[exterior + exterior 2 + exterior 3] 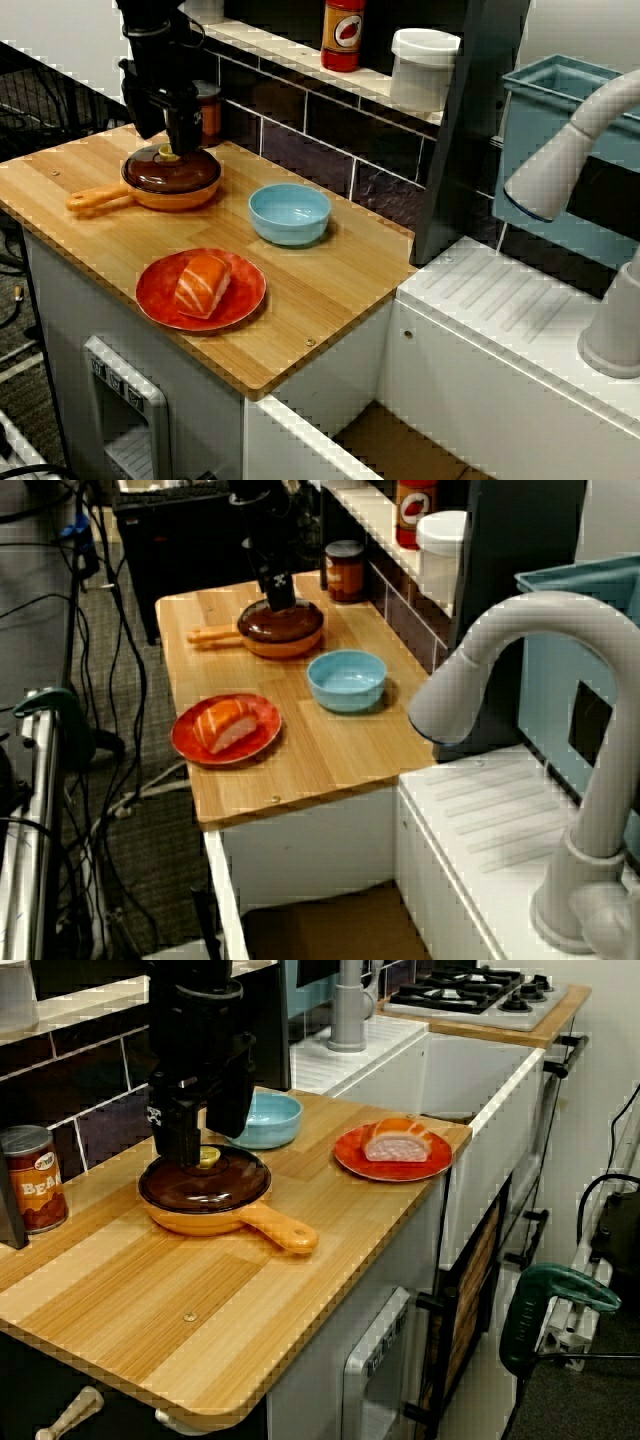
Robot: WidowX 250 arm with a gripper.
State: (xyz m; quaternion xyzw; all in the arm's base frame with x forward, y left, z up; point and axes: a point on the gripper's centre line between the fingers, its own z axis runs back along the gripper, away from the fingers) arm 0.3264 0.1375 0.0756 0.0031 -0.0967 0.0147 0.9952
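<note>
While the pincer [203,1142] hangs low, the lid [205,1185] lies directly under it, w/ its yellow knob [208,1157] right at the fingertips; open or closed, I cannot tell. Lid is round, dark brown, sits on an orange pan [200,1223].

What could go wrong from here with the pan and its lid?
1. The jaws stand at the small yellow knob of the brown lid; whether they grip it centrally is unclear, so it might slip.
2. A sideways push could slide the orange pan toward the nearby bean can or blue bowl.
</note>
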